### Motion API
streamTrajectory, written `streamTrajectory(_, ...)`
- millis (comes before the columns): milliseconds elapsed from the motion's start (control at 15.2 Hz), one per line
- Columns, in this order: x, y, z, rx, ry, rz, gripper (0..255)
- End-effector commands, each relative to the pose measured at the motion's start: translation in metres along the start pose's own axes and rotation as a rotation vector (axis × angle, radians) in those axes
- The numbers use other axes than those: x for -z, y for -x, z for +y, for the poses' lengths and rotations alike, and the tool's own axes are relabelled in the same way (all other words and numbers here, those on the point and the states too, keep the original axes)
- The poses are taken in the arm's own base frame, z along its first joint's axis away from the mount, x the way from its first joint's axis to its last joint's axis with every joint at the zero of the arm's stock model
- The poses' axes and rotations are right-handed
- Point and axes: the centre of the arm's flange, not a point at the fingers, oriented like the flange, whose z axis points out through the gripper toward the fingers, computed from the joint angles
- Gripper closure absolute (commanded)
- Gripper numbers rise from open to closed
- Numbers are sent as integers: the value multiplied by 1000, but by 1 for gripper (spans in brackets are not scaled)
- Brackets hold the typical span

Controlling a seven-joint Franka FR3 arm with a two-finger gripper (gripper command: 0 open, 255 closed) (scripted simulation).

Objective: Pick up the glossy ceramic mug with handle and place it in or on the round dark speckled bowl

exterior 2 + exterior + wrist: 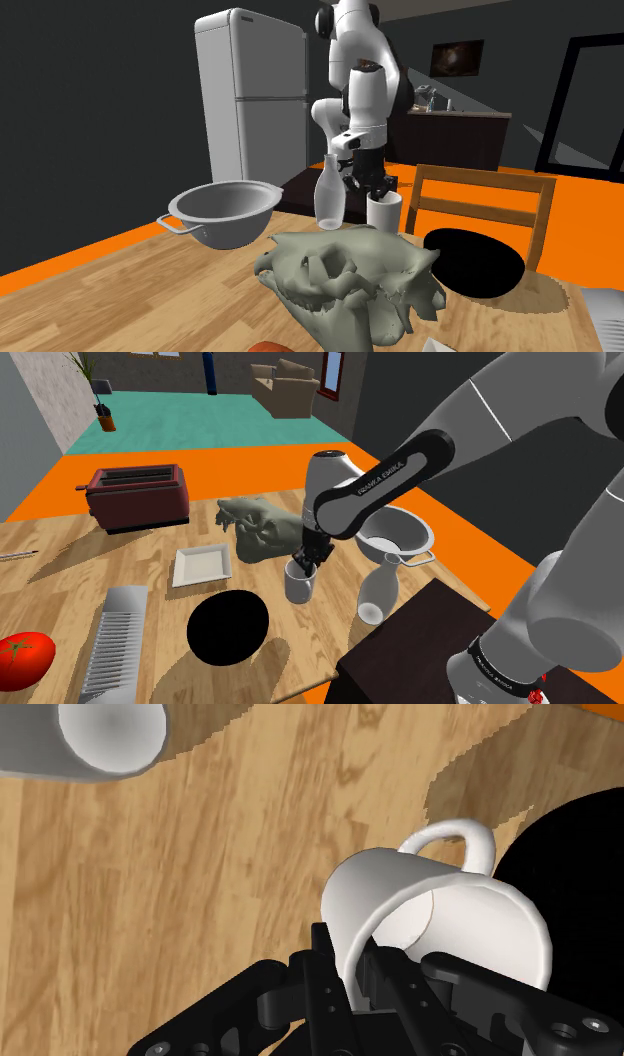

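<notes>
Jaws clamp the white mug (299,588) by its rim (black bowl (228,630) just beside).

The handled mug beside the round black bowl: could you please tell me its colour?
The glossy handled mug is plain white, clearest in the wrist view.

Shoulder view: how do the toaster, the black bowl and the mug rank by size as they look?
1. dark red toaster and black bowl: alike, bowl nearer, so unranked.
2. white mug: clearly smallest.
</notes>
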Motion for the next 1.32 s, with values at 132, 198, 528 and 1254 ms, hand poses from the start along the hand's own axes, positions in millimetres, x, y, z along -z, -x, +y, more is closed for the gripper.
streamTrajectory(132,22,0,-2,0,0,0,255)
streamTrajectory(198,27,0,-2,0,0,0,255)
streamTrajectory(528,53,2,-4,0,0,0,255)
streamTrajectory(1254,85,3,-72,0,0,0,255)
